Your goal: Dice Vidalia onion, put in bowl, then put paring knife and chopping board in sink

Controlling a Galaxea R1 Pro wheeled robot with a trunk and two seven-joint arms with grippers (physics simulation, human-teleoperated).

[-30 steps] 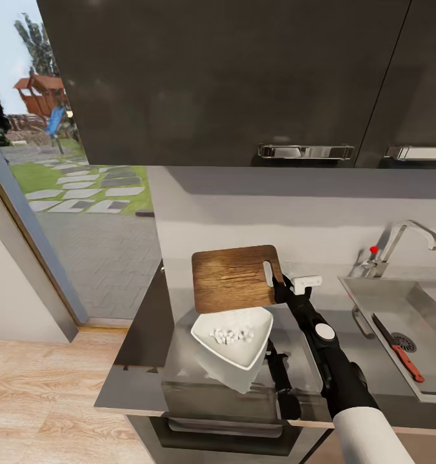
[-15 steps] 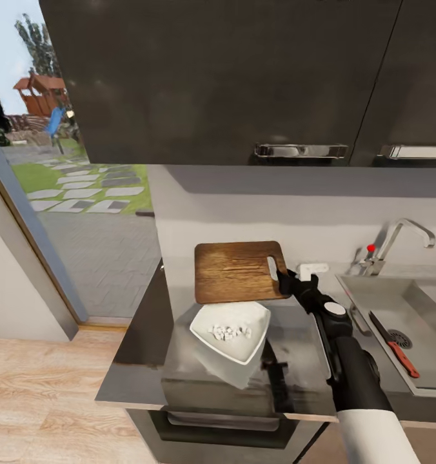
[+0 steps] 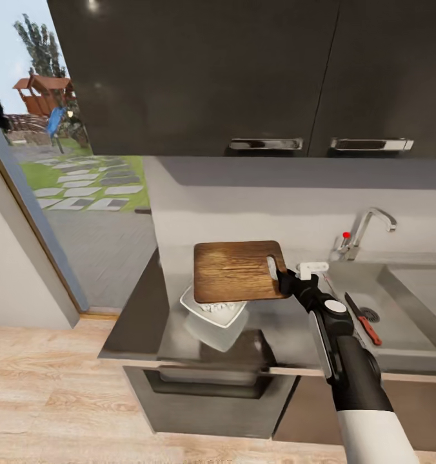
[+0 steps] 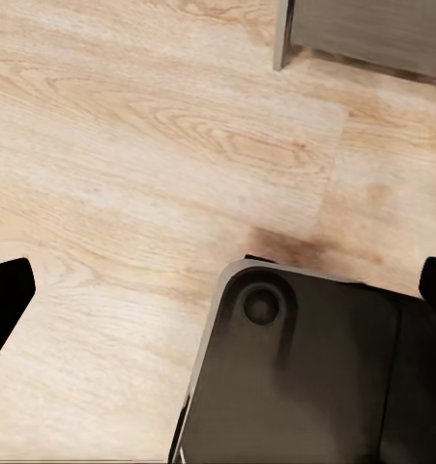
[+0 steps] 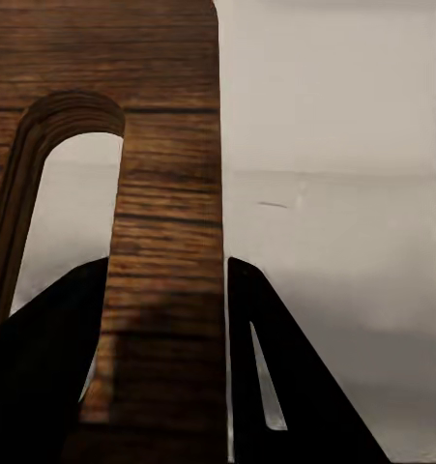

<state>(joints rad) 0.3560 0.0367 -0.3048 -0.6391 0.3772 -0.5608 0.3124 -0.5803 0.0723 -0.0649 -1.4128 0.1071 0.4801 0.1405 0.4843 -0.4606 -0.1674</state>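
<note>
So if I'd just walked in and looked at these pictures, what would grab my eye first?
Probably the chopping board, held up in the air above the grey countertop by the right gripper, which is clamped on its handle end. Just below it, the white bowl peeks out, partly hidden by the board. Off to the right, the paring knife with its reddish handle lies in the sink.

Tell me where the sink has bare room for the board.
The sink basin is bare right of the paring knife and drain. The knife's side is crowded. The right gripper holds the chopping board above the bowl.
</note>
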